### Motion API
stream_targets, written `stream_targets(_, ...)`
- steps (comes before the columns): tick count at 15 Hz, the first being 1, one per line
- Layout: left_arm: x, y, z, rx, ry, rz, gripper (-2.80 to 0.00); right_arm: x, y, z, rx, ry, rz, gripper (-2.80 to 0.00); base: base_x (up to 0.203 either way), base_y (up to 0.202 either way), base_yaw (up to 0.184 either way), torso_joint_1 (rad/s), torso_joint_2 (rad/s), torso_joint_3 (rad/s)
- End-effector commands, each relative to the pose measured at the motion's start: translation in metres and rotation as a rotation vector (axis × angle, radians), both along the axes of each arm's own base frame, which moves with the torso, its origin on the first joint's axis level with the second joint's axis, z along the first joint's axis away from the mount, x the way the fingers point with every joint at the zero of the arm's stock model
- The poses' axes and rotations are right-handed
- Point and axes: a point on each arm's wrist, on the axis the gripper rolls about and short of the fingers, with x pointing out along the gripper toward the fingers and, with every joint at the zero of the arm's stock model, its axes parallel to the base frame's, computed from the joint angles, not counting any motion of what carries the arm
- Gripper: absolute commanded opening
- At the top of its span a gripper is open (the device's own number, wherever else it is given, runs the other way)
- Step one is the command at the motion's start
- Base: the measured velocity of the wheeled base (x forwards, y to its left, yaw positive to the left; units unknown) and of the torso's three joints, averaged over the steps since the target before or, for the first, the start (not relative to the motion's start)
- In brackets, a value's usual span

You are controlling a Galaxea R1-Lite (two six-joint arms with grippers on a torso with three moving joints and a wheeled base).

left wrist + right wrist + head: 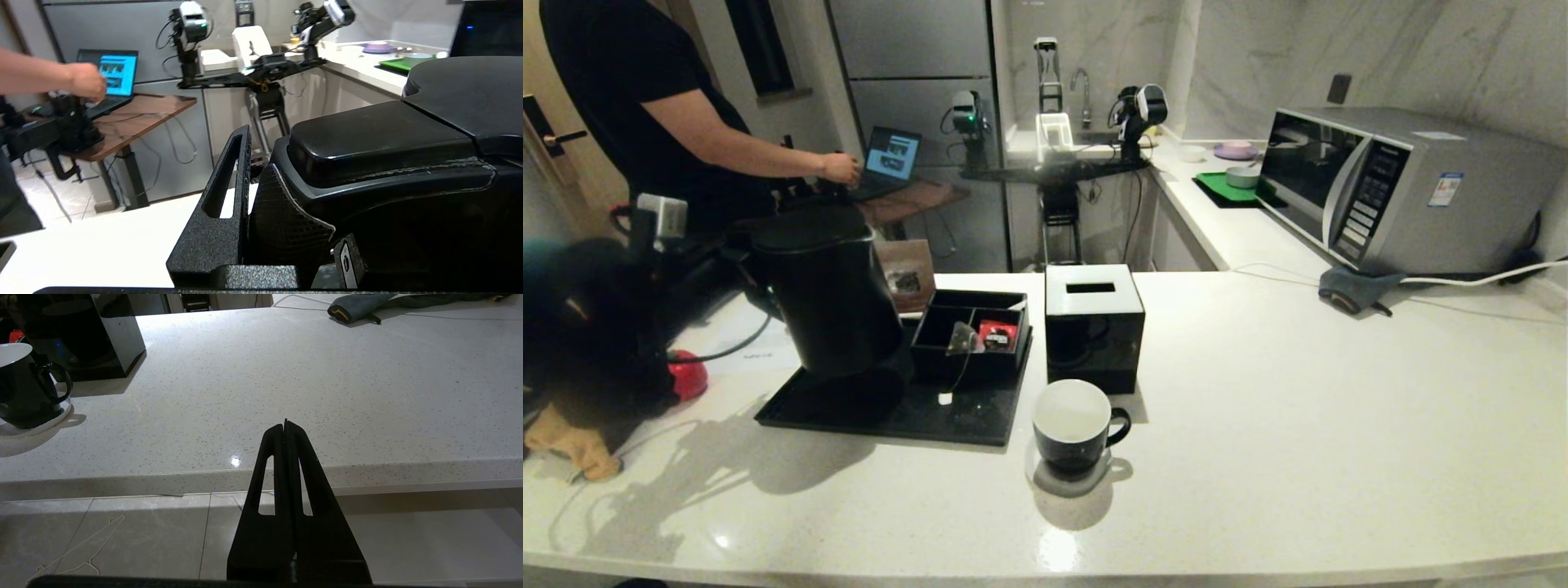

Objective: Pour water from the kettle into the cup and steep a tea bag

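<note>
Black kettle (pixel 829 290) is held above the black tray (pixel 980 420), far-left of counter; left gripper (pixel 261 192) is clamped on its handle. Cup (pixel 1074 425) stands just off the tray's right edge. Right gripper (pixel 285 428) pinched closed, empty, off the counter's near edge.

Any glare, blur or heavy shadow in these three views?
Head view: specular hotspots on the counter near its front edge, the left arm is a dark blur, and the kettle and cup cast long shadows toward the camera. Left wrist view: the kettle's body fills the lower right of the frame as near-featureless black. Right wrist view: one small glint on the counter ahead of the right end effector.
</note>
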Motion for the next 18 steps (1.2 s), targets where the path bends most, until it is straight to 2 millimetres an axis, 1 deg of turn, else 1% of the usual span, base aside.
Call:
stream_targets(1,-0.008,-0.005,0.012,0.010,-0.020,-0.025,-2.80,0.000,0.000,0.000,0.000,0.001,0.000,-2.80,0.000,0.000,0.000,0.000,0.00,0.000)
stream_targets(4,-0.014,-0.015,0.019,0.016,-0.020,-0.067,-2.80,0.000,0.000,0.000,0.000,0.001,-0.001,-2.80,0.000,0.000,0.000,0.000,0.00,0.000)
stream_targets(8,-0.019,-0.041,0.037,0.022,-0.047,-0.123,-2.80,0.000,0.000,0.000,0.000,0.000,0.000,-2.80,0.000,0.000,0.000,0.000,0.00,0.000)
stream_targets(10,-0.021,-0.050,0.042,0.024,-0.058,-0.141,-2.80,0.000,0.000,0.000,0.000,0.000,-0.001,-2.80,0.000,0.000,0.000,0.000,0.00,0.000)
stream_targets(15,-0.035,-0.065,0.045,0.050,-0.036,-0.158,-2.80,0.000,0.000,0.000,0.000,0.001,0.000,-2.80,0.000,0.000,0.000,0.000,0.00,0.000)
stream_targets(18,-0.036,-0.073,0.046,0.079,-0.034,-0.166,-2.80,0.000,0.000,0.000,-0.001,0.001,-0.001,-2.80,0.000,0.000,0.000,0.000,0.00,0.000)
